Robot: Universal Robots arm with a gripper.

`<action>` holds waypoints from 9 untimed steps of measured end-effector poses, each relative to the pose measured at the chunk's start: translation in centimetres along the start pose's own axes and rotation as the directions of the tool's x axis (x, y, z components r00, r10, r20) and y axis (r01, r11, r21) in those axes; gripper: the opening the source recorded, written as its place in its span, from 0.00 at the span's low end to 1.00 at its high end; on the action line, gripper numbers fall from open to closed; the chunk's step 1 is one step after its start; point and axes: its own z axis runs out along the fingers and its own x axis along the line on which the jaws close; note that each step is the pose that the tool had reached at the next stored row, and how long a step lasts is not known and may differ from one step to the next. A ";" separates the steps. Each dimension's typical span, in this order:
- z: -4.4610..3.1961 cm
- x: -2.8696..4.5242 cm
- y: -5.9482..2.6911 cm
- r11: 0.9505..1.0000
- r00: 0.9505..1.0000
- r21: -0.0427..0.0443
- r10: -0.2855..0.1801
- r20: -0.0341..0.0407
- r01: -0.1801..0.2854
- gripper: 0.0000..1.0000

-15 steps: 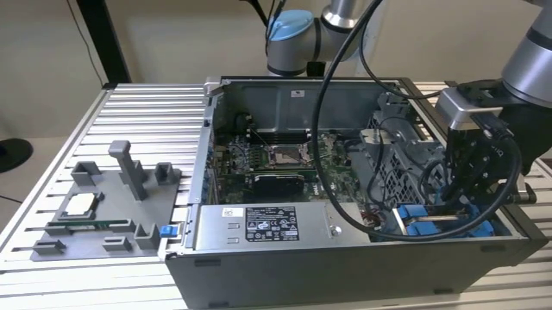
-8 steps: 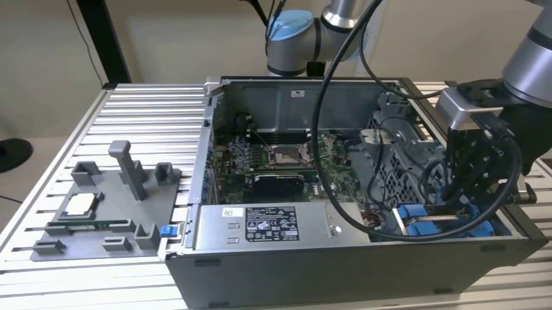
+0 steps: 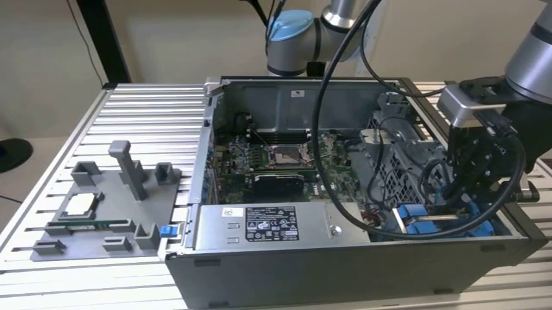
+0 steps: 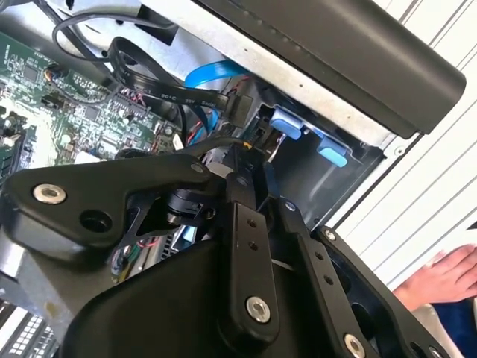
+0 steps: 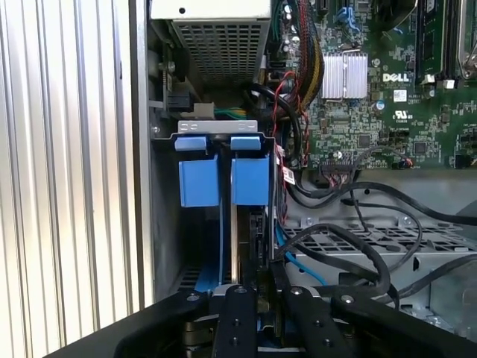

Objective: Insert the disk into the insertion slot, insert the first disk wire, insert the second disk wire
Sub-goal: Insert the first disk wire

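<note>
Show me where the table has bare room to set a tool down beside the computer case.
Bare ribbed table lies beyond the grey fixture tray, toward the far edge, and in a strip before it. Inside the computer case, cables crowd around the gripper.

a plain beige painted wall (image 3: 172, 39) closes the far side of the scene in the exterior view, evenly and softly lit, with no hard shadows on it. a black upright metal post (image 3: 103, 42) stands against it toward the exterior view's left, and a thin dark cable (image 3: 84, 39) hangs down the wall just beside the post. in front lies a silver ribbed aluminium table top (image 3: 147, 116), its long slats catching pale highlights. past the table's edge on the exterior view's left is a pale smooth floor (image 3: 35, 187), where a dark round object (image 3: 10, 155) sits, cut by the frame.
</note>
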 end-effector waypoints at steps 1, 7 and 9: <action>0.01 0.00 0.00 1.000 1.000 0.001 0.000 0.000 0.000 0.00; 0.13 -0.03 0.00 1.000 1.000 0.007 0.000 0.000 0.000 0.00; 0.23 -0.04 0.00 1.000 1.000 0.008 0.000 0.000 0.000 0.00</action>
